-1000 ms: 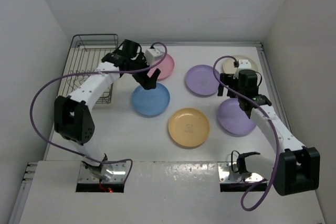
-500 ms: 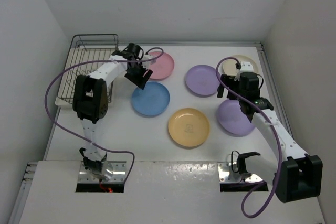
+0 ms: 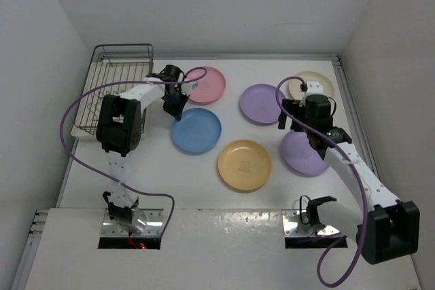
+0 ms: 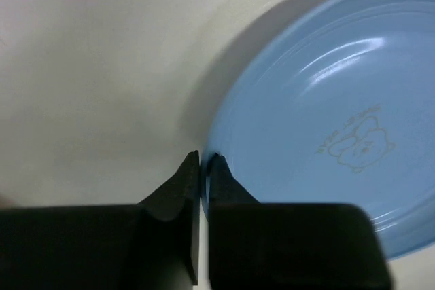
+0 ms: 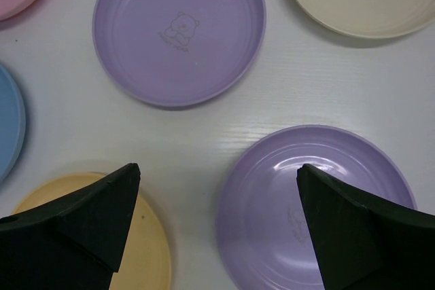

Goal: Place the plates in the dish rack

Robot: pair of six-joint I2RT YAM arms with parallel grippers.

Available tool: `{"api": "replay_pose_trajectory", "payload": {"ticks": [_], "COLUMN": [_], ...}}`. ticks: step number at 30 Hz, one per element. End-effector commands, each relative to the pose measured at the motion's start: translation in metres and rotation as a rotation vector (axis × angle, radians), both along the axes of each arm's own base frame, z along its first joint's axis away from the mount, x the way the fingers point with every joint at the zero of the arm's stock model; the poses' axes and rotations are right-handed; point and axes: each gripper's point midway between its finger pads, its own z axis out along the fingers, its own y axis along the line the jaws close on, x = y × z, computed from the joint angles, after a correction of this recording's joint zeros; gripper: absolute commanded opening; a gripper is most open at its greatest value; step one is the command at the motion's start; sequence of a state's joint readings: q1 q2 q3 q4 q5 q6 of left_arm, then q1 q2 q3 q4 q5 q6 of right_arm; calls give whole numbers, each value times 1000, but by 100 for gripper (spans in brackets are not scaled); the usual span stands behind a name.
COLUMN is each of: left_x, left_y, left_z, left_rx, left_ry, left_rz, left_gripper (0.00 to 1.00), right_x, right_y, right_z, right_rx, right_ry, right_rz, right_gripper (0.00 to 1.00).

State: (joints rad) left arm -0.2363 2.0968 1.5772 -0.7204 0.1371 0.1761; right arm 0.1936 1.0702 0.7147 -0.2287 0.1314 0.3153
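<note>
White table (image 3: 170,181): dish rack (image 3: 121,66) far left; blue plate (image 3: 197,132), five other plates (image 3: 244,165) spread flat.

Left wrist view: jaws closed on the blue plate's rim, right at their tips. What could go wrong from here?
The left gripper holds the round matte blue plastic plate only by its thin rim, at the ends of the jaws; lifted, it may pivot or slip out.
Slotting it into the dark wire dish rack likely means tipping it on edge, straining that shallow grip.
The round pink plastic plate lies close by; a swinging lift could knock it.
</note>
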Motion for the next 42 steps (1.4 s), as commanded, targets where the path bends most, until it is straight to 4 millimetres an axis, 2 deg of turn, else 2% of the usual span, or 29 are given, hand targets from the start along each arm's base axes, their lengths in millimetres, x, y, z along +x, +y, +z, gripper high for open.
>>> {"api": "replay_pose_trajectory", "payload": {"ticks": [1, 3, 5, 6, 8, 10, 12, 13, 14, 15, 17, 18, 20, 21, 22, 23, 24, 25, 26, 27, 28, 30, 31, 32, 34, 35, 37, 38, 42], "left_x": [2, 3, 3, 13, 12, 24, 31, 35, 38, 40, 41, 35, 10, 0, -11, -32, -43, -52, -60, -77, -83, -87, -86, -83, -78, -76, -74, -73, -66], "left_y": [1, 0, 2, 2, -4, -2, 13, 23, 40, 66, 113, 136, 198, 216, 236, 266, 284, 300, 313, 335, 344, 354, 355, 356, 362, 366, 369, 370, 370], "left_z": [15, 26, 52, 72, 110, 155, 213, 234, 257, 297, 335, 356, 392, 403, 406, 418, 419, 405, 402, 415, 401, 407, 403, 391, 386, 373, 368, 364, 346], "left_rx": [-23, -29, -30, -28, -16, 12, 55, 76, 119, 199, 326, 397, 550, 599, 659, 705, 748, 790, 806, 835, 880, 903, 923, 935, 944, 938, 936, 936, 926], "left_ry": [-32, -58, -86, -134, -196, -309, -460, -514, -575, -677, -772, -818, -880, -891, -883, -897, -884, -840, -836, -877, -840, -895, -883, -860, -881, -866, -873, -869, -859], "left_rz": [18, 18, 30, 35, 11, 17, 59, 93, 123, 205, 343, 406, 602, 631, 687, 775, 806, 832, 868, 934, 927, 956, 934, 918, 918, 905, 909, 907, 900], "left_gripper": [0, 0, 0, 0, 0, 0, 0, 0, 0, 0, 0, 0, 0, 0, 0, 0, 0, 0, 0, 0, 0, 0, 0, 0, 0, 0, 0, 0, 0], "right_x": [9, 10, 12, 14, 14, 15, 17, 18, 18, 17, 21, 22, 28, 29, 36, 38, 40, 45, 46, 49, 50, 51, 51, 55, 51, 55, 52, 52, 52], "right_y": [-1, -3, -3, -1, 0, 3, 10, 12, 17, 19, 24, 27, 35, 39, 43, 46, 49, 54, 57, 61, 69, 78, 83, 91, 100, 105, 111, 119, 126], "right_z": [28, 31, 35, 40, 39, 45, 50, 52, 52, 50, 51, 53, 56, 56, 60, 61, 59, 62, 62, 61, 59, 58, 58, 57, 53, 56, 48, 50, 57], "right_rx": [5, 2, 1, 8, 3, 6, 15, 14, 18, 17, 20, 16, 11, 6, 10, 7, 4, 7, 9, 8, 10, 2, -4, -13, -30, -34, -69, -74, -129], "right_ry": [-83, -93, -108, -118, -114, -131, -145, -156, -158, -155, -168, -173, -163, -159, -155, -155, -147, -149, -148, -139, -127, -107, -102, -88, -57, -53, -18, -18, -39], "right_rz": [-26, -34, -34, -35, -29, -22, -2, 5, 19, 24, 42, 56, 91, 105, 113, 126, 131, 141, 145, 152, 175, 199, 215, 232, 256, 263, 282, 300, 303], "right_gripper": [99, 99, 99, 99, 99, 99, 99, 99, 99, 99, 99, 99, 99, 99, 99, 99, 99, 99, 99, 99, 99, 99, 99, 99, 99, 99, 99, 99, 99]}}
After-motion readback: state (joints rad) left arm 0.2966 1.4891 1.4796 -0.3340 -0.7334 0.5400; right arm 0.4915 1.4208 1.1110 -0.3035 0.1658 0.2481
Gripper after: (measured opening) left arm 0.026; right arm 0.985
